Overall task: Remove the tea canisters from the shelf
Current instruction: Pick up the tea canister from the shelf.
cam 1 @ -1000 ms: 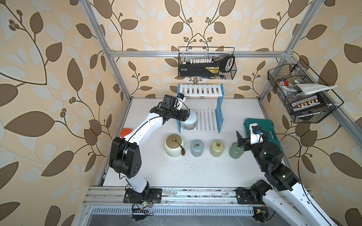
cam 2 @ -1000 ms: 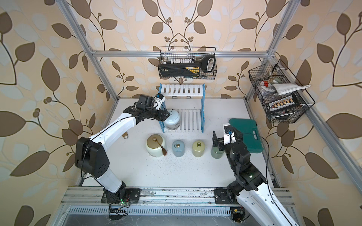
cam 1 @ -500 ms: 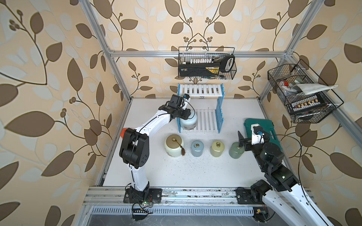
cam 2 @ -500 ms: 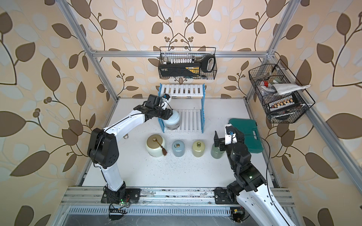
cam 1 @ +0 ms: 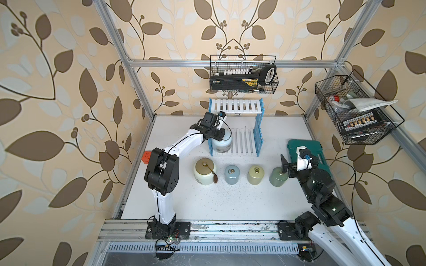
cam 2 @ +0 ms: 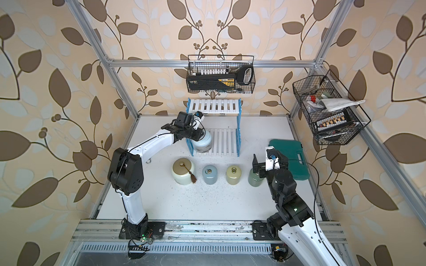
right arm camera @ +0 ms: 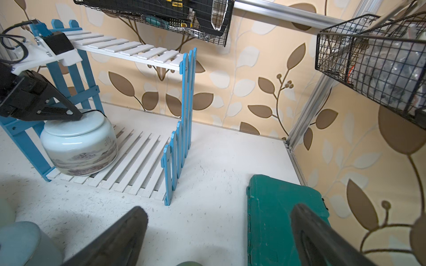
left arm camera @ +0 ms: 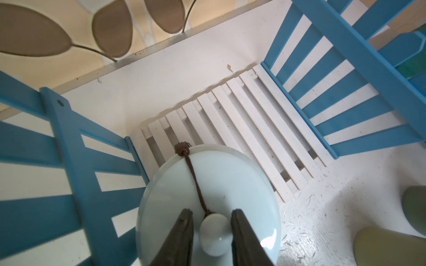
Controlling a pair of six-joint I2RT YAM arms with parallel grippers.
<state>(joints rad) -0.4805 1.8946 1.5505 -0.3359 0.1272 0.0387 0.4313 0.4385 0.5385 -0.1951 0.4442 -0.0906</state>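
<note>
Two arms rise from the metal rail [cam 1: 230, 226] at the near edge of the white table [cam 1: 219, 202], and a broad bare stretch of tabletop lies between that rail and the canisters.

Next comes a row of four with a gap between each pair: the cream canister [cam 1: 204, 171] with its brown tassel, the blue-grey canister [cam 1: 232, 174], the yellow-green canister [cam 1: 255, 175] and the sage green canister [cam 1: 277, 177]. The right gripper [right arm camera: 219, 208] hangs over the sage green one with its jaws spread wide and nothing between them. The green case [cam 1: 309, 142] lies just beyond it, near the table's right edge.

Farther back stands the shelf [cam 1: 244, 140]. The pale blue canister [cam 1: 222, 145] sits at the front left corner of the lower board, just beside the blue side panel, and the slats to its right are open. The left gripper [left arm camera: 212, 211] is over its lid with the jaws drawn in narrowly on either side of the white knob [left arm camera: 215, 232]. Whether they have pinched it I cannot tell. The jar's painted landscape carries small marks too fine to read.

On the back wall hangs a wire basket [cam 1: 243, 76] holding a black case with a yellow label, too small to read. A second wire basket [cam 1: 355, 110] hangs on the right wall.
</note>
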